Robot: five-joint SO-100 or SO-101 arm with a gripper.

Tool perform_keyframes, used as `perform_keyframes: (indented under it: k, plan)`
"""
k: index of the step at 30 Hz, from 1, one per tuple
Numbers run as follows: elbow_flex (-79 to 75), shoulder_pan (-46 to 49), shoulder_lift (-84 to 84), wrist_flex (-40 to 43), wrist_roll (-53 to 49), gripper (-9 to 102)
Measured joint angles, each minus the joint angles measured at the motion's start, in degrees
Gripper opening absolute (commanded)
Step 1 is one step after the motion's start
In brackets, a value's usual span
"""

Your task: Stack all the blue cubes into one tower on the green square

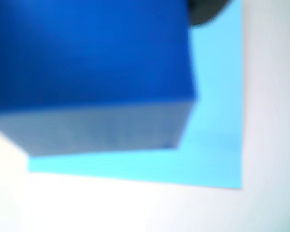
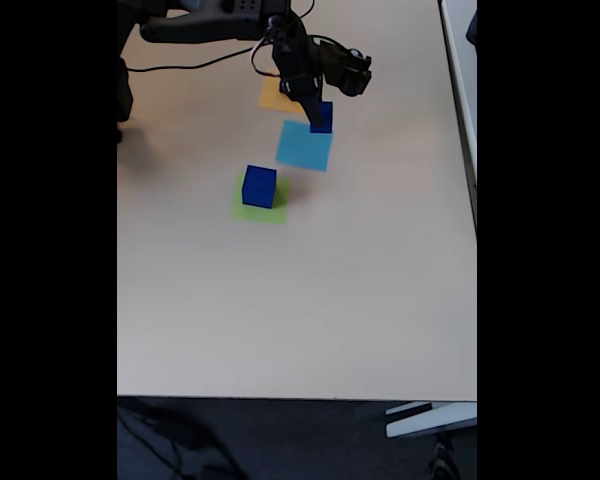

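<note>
My gripper (image 2: 318, 112) clasps a dark-blue cube (image 2: 322, 117) above the far corner of the flat light-blue square (image 2: 304, 145). In the wrist view this matte, sharp-edged cube (image 1: 89, 72) looms over the light-blue square (image 1: 217, 121). Nearer, a larger blue cube (image 2: 259, 186) sits on the green square (image 2: 261, 209). The orange square (image 2: 277, 96) lies beyond; open beige table (image 2: 310, 300) spreads on the near side.

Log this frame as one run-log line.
phase: pick | pincer: at blue cube over light-blue square, cube gripped | green square: one blue cube on it | stack: incomplete
</note>
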Motion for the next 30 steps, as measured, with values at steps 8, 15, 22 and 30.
perform_keyframes:
  k: [8,15,22,30]
  plan:
    - [1.4,7.1,7.8,7.1,-4.3,3]
    - [13.8,12.0,12.7,5.4,-8.5,4]
    - [27.4,14.3,15.6,-1.5,-10.9,3]
    - [29.0,15.8,17.5,-2.2,-13.2,4]
